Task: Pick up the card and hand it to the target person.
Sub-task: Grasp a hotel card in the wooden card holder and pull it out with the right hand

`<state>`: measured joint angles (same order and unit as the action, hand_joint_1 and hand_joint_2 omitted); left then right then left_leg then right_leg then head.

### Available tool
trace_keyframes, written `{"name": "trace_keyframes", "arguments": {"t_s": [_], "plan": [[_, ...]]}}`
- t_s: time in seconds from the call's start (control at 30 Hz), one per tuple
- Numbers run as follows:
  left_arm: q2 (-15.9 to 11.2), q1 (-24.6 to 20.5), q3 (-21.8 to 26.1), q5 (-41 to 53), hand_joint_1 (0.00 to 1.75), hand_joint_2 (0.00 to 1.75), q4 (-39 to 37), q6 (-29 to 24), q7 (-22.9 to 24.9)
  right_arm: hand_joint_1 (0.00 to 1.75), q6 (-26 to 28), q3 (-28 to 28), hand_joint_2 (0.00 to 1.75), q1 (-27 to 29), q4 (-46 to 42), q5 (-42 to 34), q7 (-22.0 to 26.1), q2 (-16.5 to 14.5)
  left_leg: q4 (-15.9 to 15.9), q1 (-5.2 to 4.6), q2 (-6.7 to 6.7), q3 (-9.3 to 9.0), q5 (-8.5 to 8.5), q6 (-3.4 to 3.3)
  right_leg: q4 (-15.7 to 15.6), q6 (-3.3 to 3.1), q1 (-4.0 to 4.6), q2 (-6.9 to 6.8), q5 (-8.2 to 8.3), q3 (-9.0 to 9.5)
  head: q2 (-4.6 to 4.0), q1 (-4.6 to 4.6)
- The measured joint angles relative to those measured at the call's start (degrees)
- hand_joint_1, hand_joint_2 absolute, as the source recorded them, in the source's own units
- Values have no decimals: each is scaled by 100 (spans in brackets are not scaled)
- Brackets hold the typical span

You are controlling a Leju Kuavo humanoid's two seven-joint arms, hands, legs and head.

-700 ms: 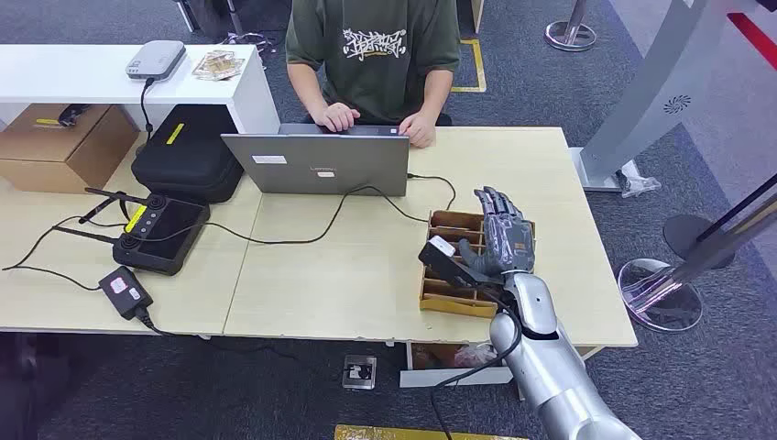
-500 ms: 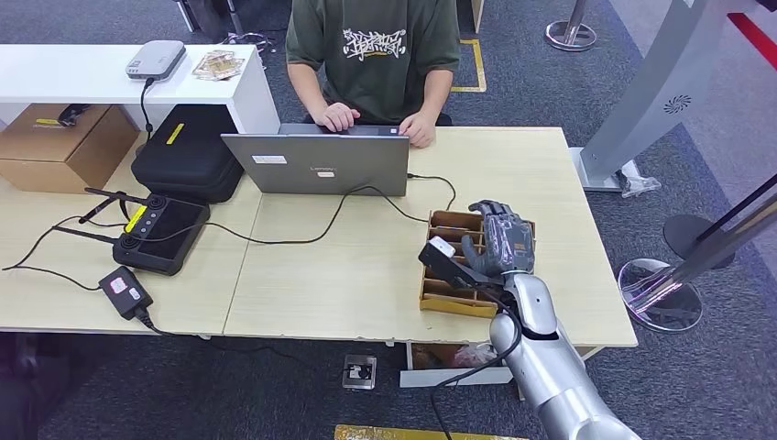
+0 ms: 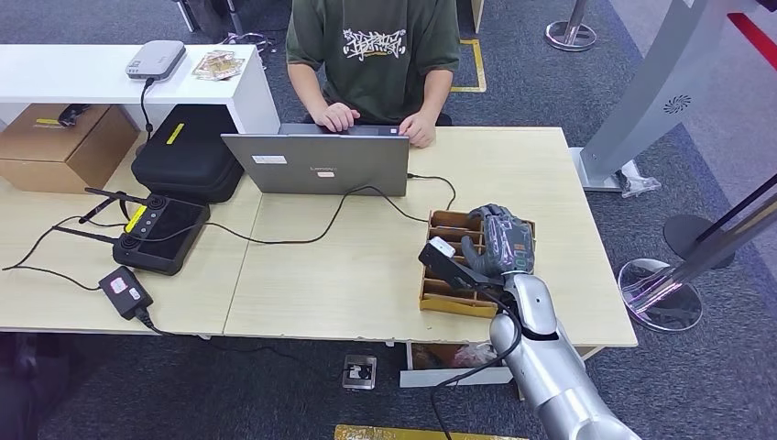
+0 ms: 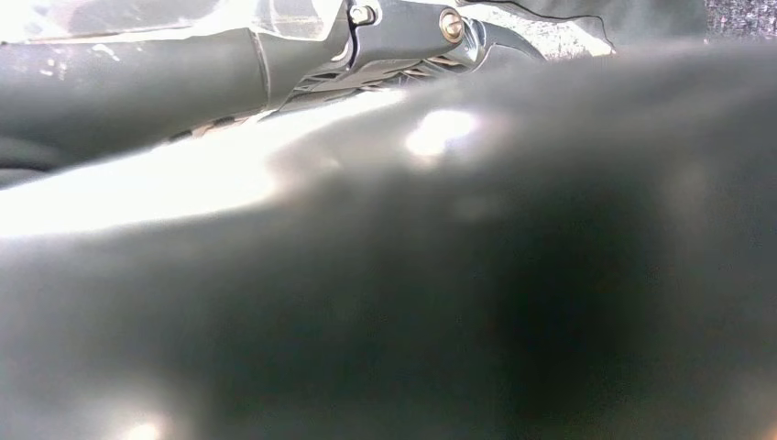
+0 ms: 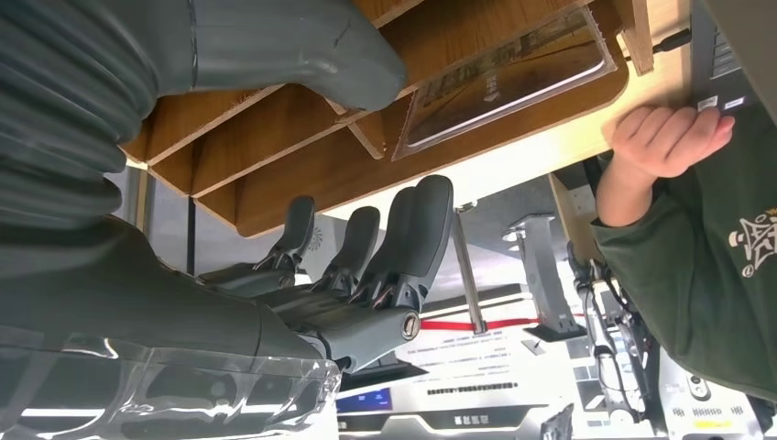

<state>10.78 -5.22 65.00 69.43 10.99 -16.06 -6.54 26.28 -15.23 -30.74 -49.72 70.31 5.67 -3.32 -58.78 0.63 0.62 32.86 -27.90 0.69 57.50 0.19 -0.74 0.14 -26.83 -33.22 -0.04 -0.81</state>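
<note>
Dividers of thin wood are splitting the brown wooden box (image 3: 448, 295) into narrow slots, and the box is sitting on the pale table (image 3: 348, 275) near its right end. From the right wrist view, a flat card (image 5: 507, 78) in a clear sleeve is lying in one slot of the box, with its long side running along the slot, the same way as the dividers. Its face is turned toward the camera (the print on it is too small to read). The right hand (image 3: 499, 240) is hanging over the far part of the box, with its thumb (image 5: 302, 50) just beside the card and its dark fingers (image 5: 412, 234) bending partway in on the other side, apart from the thumb. Nothing is sitting between them, so the hand is holding nothing. I cannot tell if the thumb is touching the card. The left wrist view is showing a dark blur, with only part of the left hand's fingers to be seen at the top. A person (image 3: 374, 55) in a green shirt is sitting at the far side of the table, with both hands on a grey laptop (image 3: 318, 162). A black case (image 3: 188, 151) and a black controller (image 3: 162, 232) are lying on the left part of the table.
</note>
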Motion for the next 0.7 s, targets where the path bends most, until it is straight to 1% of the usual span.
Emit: {"name": "trace_keyframes", "arguments": {"t_s": [0.7], "plan": [[0,0,0,-17,0,0,0,-22,-13,89,-7,0,175,52,-218,-15,119,-86,0,0,0,0,0,0,0,0,0,0,0,0,0,-1]]}}
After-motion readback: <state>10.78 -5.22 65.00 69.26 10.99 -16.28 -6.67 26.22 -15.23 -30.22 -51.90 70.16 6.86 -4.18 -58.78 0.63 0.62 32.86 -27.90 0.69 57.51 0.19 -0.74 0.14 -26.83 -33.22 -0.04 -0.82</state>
